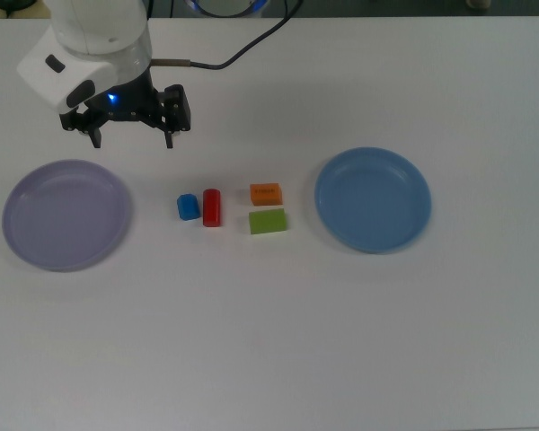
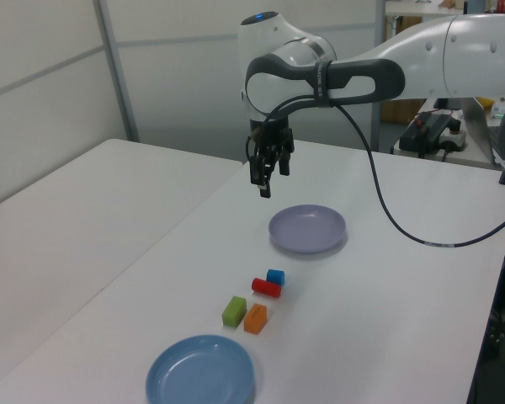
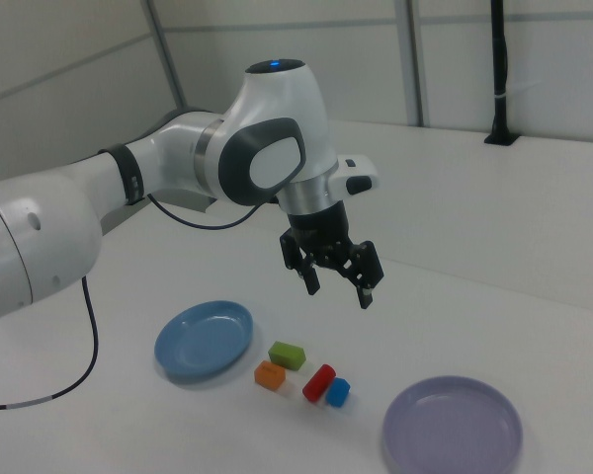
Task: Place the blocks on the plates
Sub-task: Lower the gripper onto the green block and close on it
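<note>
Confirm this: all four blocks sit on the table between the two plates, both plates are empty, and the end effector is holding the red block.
One thing is wrong: the end effector holds nothing. It hangs open above the table, as the right view shows. The red block lies on the table beside the blue block. The rest stands: all four blocks sit between the two empty plates.

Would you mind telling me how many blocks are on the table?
4, all between the plates: blue beside red, orange beside green. None seem hidden.
</note>
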Motion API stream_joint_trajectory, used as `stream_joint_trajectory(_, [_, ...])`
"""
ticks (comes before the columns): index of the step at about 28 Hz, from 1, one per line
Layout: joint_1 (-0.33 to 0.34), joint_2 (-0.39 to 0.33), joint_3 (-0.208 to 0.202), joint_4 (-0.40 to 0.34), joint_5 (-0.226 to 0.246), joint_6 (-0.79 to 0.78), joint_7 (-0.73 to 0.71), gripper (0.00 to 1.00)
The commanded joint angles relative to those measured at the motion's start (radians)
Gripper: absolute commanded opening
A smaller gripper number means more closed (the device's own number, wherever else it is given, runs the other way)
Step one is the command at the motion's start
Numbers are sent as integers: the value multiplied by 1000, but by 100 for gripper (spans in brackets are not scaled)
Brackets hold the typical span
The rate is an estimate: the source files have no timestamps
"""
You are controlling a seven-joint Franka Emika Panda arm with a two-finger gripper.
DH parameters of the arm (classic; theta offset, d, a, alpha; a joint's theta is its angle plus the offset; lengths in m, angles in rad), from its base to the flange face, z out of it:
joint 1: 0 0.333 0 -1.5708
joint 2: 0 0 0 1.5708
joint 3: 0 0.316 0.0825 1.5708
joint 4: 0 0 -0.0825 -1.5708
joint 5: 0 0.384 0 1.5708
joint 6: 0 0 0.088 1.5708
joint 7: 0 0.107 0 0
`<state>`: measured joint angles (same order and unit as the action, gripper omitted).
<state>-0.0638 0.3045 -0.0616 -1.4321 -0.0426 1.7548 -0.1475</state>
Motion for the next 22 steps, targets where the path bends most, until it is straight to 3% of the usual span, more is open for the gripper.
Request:
stream_joint_trajectory(1, [16, -8, -9, -16, -23, -23, -13, 100])
stream_joint_trajectory(6, [19, 8, 0, -19, -16, -23, -7, 100])
stream_joint_trajectory(22, [199, 134, 16, -70, -26, 77, 5, 100])
